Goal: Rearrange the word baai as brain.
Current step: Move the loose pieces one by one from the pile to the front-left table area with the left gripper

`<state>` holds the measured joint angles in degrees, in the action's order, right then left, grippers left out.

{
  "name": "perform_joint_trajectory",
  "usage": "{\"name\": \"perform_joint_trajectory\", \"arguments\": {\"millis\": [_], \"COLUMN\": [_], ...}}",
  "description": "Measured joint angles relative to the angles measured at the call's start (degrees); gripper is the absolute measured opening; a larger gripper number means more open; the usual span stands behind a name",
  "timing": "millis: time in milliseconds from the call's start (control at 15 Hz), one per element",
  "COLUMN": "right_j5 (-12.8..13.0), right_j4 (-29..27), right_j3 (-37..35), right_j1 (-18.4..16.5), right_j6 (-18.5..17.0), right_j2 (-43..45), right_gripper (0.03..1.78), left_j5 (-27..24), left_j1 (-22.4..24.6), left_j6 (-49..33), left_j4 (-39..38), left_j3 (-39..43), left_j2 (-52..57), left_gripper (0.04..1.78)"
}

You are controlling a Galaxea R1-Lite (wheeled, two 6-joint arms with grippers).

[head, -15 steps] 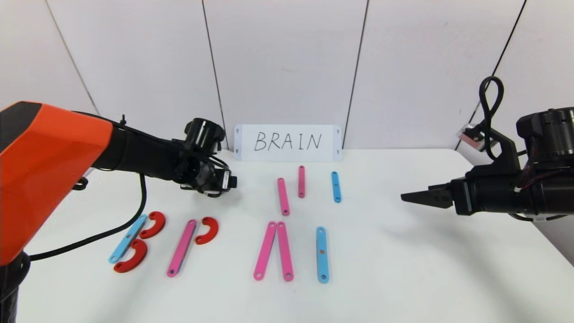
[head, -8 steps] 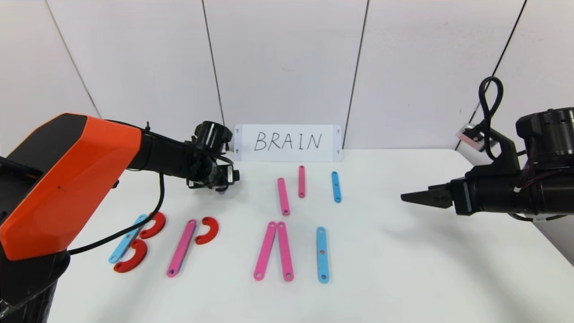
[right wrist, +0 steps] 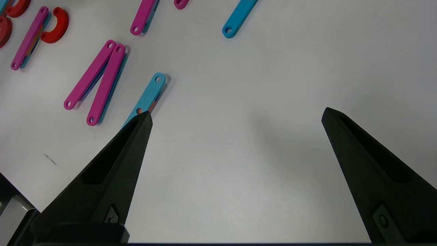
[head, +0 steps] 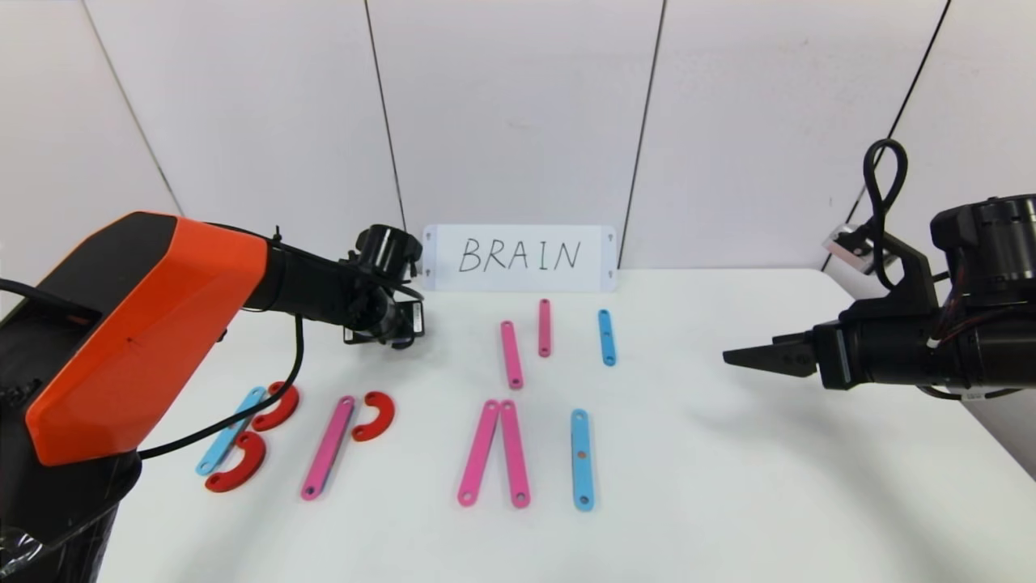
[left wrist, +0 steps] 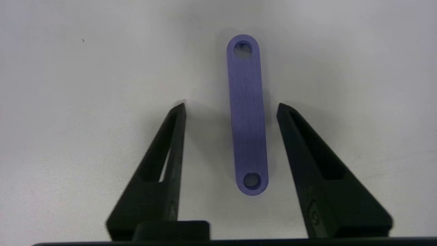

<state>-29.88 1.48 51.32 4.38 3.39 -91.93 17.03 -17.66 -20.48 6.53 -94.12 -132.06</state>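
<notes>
The plastic letters lie in a row at the front. A blue strip (head: 231, 429) with two red curves (head: 275, 406) is on the left. Beside it lie a pink strip (head: 328, 447) with one red curve (head: 374, 416), two pink strips (head: 494, 453) meeting at their far ends, and a blue strip (head: 581, 459). My left gripper (head: 401, 336) is behind the row, pointing down. It is open (left wrist: 231, 106) and straddles a purple strip (left wrist: 247, 114) lying flat, without touching it. The head view hides that strip. My right gripper (head: 736, 356) hovers open and empty on the right (right wrist: 237, 114).
A white card (head: 519, 257) with BRAIN handwritten on it stands against the back wall. Three spare strips lie before it: pink (head: 511, 355), dark pink (head: 544, 327) and blue (head: 606, 337). The table edge runs close by the right arm.
The left arm's orange upper part has swung down and to the right, while its gripper stayed near the same spot at the back left. The right arm has not moved.
</notes>
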Motion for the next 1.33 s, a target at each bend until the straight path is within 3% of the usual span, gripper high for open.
{"name": "perform_joint_trajectory", "arguments": {"millis": [133, 267, 800, 1133, 1333], "right_j5": [0.0, 0.0, -0.1, -0.1, -0.1], "right_j4": [0.0, 0.0, 0.0, 0.0, 0.0], "right_j3": [0.0, 0.0, 0.0, 0.0, 0.0], "right_j1": [0.0, 0.0, 0.0, 0.0, 0.0], "right_j6": [0.0, 0.0, 0.0, 0.0, 0.0], "right_j2": [0.0, 0.0, 0.0, -0.1, -0.2], "right_gripper": [1.74, 1.74, 1.74, 1.74, 1.74], "left_j5": [0.0, 0.0, 0.8, 2.5, 6.9], "left_j1": [0.0, 0.0, -0.2, -2.8, -4.8], "left_j6": [0.0, 0.0, -3.2, -14.4, -22.9], "left_j4": [0.0, 0.0, 2.3, 11.8, 13.0], "left_j3": [0.0, 0.0, 0.8, 3.7, 8.7], "left_j2": [0.0, 0.0, 2.3, 10.6, 15.9], "left_gripper": [0.46, 0.28, 0.27, 0.27, 0.27]}}
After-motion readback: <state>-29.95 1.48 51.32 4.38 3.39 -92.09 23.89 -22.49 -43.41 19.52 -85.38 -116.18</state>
